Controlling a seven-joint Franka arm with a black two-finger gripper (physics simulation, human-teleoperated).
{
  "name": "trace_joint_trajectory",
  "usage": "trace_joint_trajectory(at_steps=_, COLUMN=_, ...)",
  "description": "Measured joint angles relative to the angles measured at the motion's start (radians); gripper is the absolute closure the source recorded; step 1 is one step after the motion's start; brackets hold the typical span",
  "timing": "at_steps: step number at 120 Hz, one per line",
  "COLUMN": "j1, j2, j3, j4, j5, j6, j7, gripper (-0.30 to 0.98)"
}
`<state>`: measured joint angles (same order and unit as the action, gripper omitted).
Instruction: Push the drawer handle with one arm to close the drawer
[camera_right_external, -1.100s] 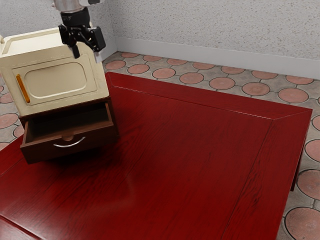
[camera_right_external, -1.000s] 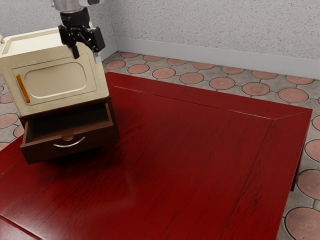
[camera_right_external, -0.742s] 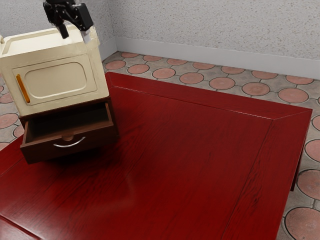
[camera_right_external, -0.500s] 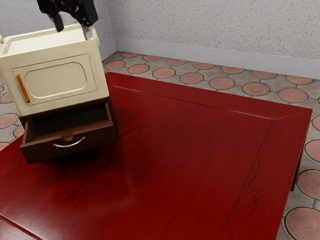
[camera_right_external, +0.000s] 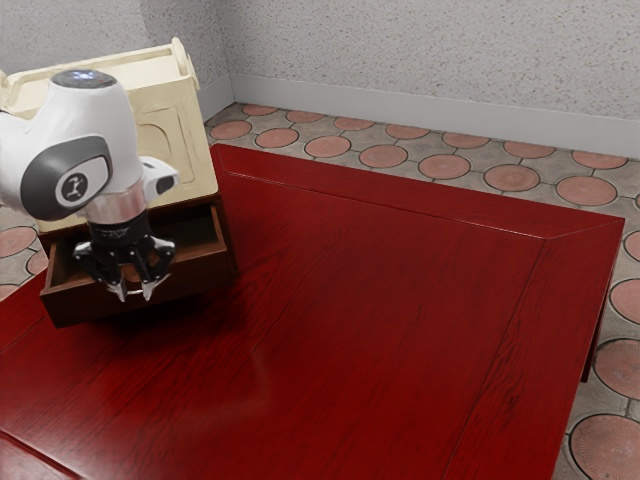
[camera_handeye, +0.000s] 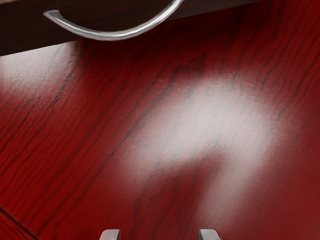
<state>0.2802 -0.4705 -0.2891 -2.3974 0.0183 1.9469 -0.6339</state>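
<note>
Carrying everything, a red wood-grained counter (camera_right_external: 400, 320) stretches out beneath the pulled-out drawer (camera_right_external: 195, 282).
Above the drawer sits a cream cabinet (camera_right_external: 200, 130) with a raised oval panel on its door, part of it hidden by the white robot arm (camera_right_external: 95, 130), which comes across from the exterior view's left and bends down toward the drawer's front. Around the back part of the drawer is its dark brown wooden base (camera_right_external: 229, 235), directly under the cabinet; the drawer itself juts out, its hollow showing. Just by the drawer's front, the black gripper (camera_right_external: 135, 292) points downward with its two fingers spread apart, pinching nothing. Fixed to the drawer's front is the curved silver handle (camera_handeye: 115, 36), near the fingertips (camera_handeye: 110, 235); whether they touch it, I cannot tell.
</note>
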Motion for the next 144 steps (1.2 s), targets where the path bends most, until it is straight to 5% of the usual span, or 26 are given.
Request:
trace_joint_trajectory(at_steps=54, j1=0.069, j2=0.024, j3=-0.015, j4=-0.148, j5=-0.004, j6=0.277, j7=-0.197, gripper=0.77)
trace_joint_trajectory(at_steps=144, j1=0.194, j2=0.132, j3=-0.058, j4=-0.124, j5=0.054, j6=0.329, j7=-0.196, gripper=0.79)
